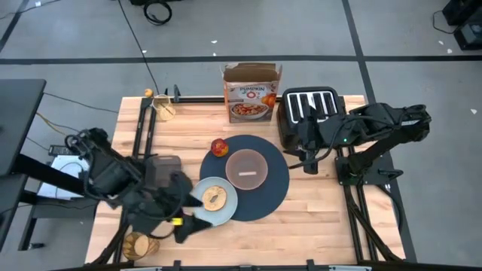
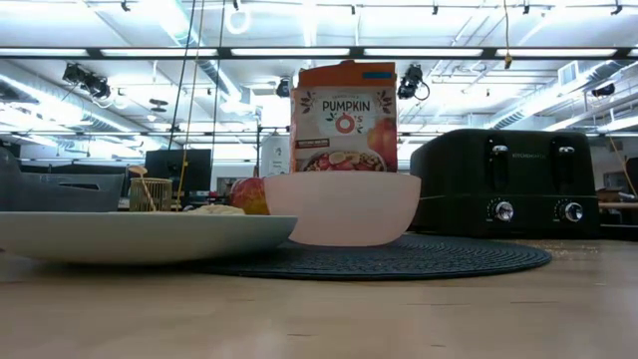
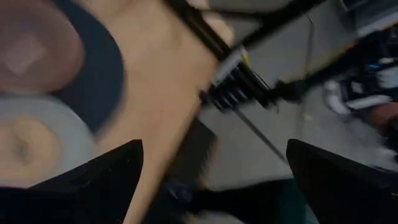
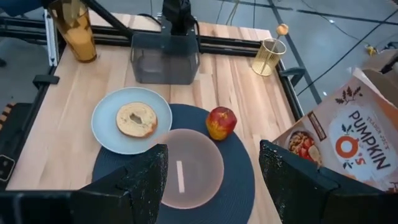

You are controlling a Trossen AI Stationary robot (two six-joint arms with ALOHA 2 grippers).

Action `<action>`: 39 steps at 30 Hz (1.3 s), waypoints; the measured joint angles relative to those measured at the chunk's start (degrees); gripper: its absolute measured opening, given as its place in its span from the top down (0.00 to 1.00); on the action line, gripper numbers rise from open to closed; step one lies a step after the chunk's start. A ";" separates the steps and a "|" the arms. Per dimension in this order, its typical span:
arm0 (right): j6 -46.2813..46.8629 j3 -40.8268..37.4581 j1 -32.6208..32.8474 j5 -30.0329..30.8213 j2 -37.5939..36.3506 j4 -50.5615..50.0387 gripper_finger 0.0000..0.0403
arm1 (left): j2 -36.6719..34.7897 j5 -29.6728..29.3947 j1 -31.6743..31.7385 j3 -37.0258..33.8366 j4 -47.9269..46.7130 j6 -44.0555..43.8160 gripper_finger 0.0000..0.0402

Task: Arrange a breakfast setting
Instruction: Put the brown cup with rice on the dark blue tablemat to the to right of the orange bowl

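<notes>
The round dark-blue placemat (image 1: pixel 263 192) lies mid-table. The pinkish bowl (image 1: pixel 247 168) stands on its middle, and the red apple (image 1: pixel 219 147) rests on its far left edge. The pale-blue plate (image 1: pixel 226 211) with the bagel (image 1: pixel 215 197) overlaps the mat's near left edge. The amber glass (image 1: pixel 139 245) stands at the near left corner. A gold wire cup (image 1: pixel 162 109) stands far left; I cannot make out the spoon. My left gripper (image 1: pixel 188 217) (image 3: pixel 211 186) is open and empty, raised by the plate's near left side. My right gripper (image 1: pixel 309 162) (image 4: pixel 214 186) is open and empty, by the mat's right edge.
The black toaster (image 1: pixel 309 113) and the orange-and-white cereal box (image 1: pixel 252 94) stand at the far edge behind the mat. A grey bin (image 4: pixel 165 56) sits left of the plate. Bare wood shows along the near edge and to the mat's right.
</notes>
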 joint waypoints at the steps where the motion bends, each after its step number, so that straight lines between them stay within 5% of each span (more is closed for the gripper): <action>1: -0.09 0.00 -0.29 -0.51 -0.01 0.01 0.36 | 0.41 4.44 0.30 -0.01 0.00 -3.96 0.01; 5: -1.40 0.00 -0.93 -1.42 -0.02 0.00 0.36 | 1.84 21.02 -1.18 -0.01 -6.38 -23.72 0.01; 11: -1.92 0.00 -0.93 -1.42 -0.09 -0.02 0.36 | 4.34 35.32 -7.54 -0.09 -23.47 -39.30 0.01; 18: -0.82 0.00 -0.95 -1.34 -0.09 0.02 0.36 | 8.69 41.02 -13.95 -0.05 -23.59 -48.92 0.01; 28: -1.59 0.00 -3.04 -1.16 -0.07 1.77 0.36 | 17.92 34.06 -15.41 -0.22 -30.62 -37.46 0.02; 39: -0.99 0.00 -4.06 -3.15 -0.07 3.44 0.36 | 15.53 38.03 -19.35 -18.39 -14.83 -39.71 0.16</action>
